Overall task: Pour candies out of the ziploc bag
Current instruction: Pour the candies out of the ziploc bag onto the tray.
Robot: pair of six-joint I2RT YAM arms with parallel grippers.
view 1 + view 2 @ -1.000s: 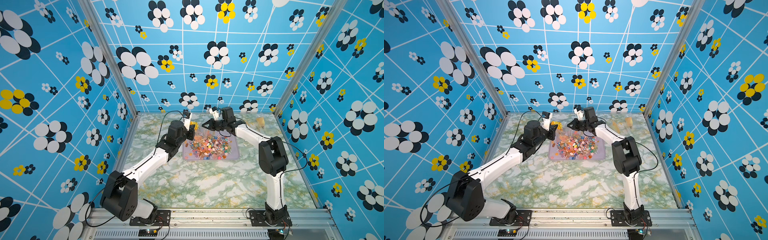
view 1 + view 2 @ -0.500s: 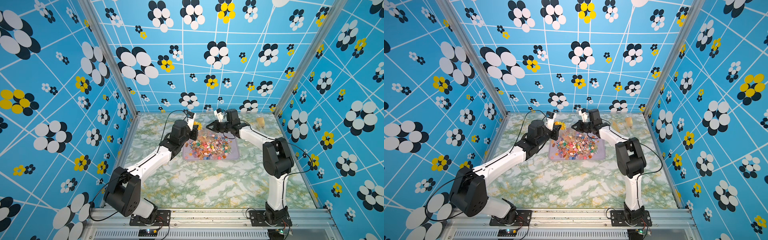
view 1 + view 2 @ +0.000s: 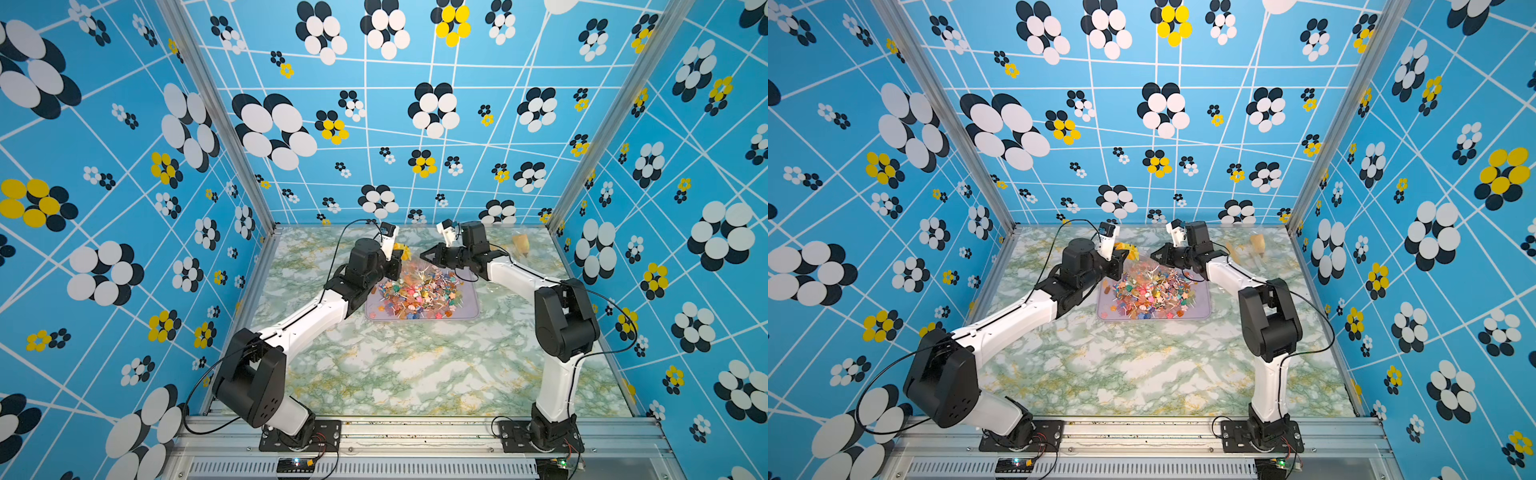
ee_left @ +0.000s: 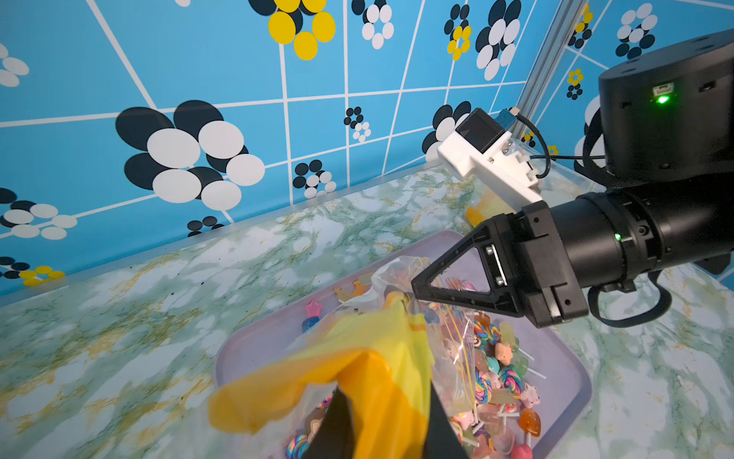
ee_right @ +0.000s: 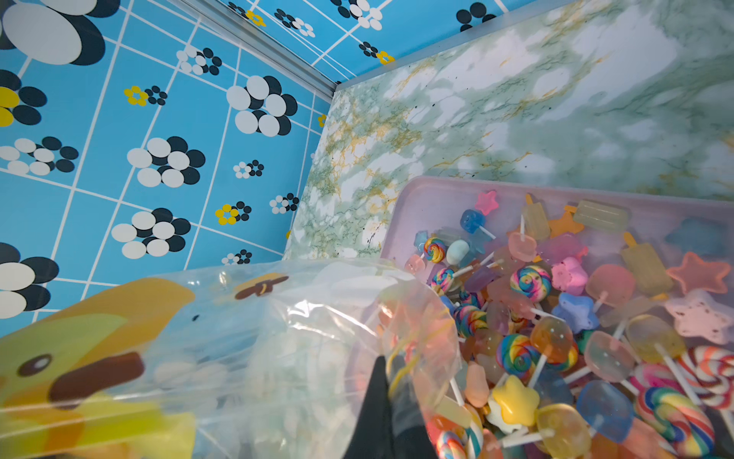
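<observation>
The ziploc bag (image 3: 409,259), clear with a yellow duck print, hangs crumpled over the tray's far left corner. My left gripper (image 3: 397,259) is shut on its yellow part (image 4: 381,357). From the opposite side my right gripper (image 3: 424,254) is shut on the bag's clear edge (image 5: 413,341). The candies (image 3: 419,293) lie heaped in the lilac tray (image 3: 473,309): swirl lollipops, stars and flowers on pale sticks (image 5: 556,318). The bag looks nearly empty in the right wrist view. Both top views show the same hold (image 3: 1140,259).
A second clear bag with a tan print (image 3: 519,243) lies on the marble table near the far right corner. Patterned blue walls close in the back and both sides. The tray's far rim (image 5: 429,194) sits a short way from the back wall.
The left gripper has edged right, along with the right gripper, with the bag still between them. Both grips are unchanged.
</observation>
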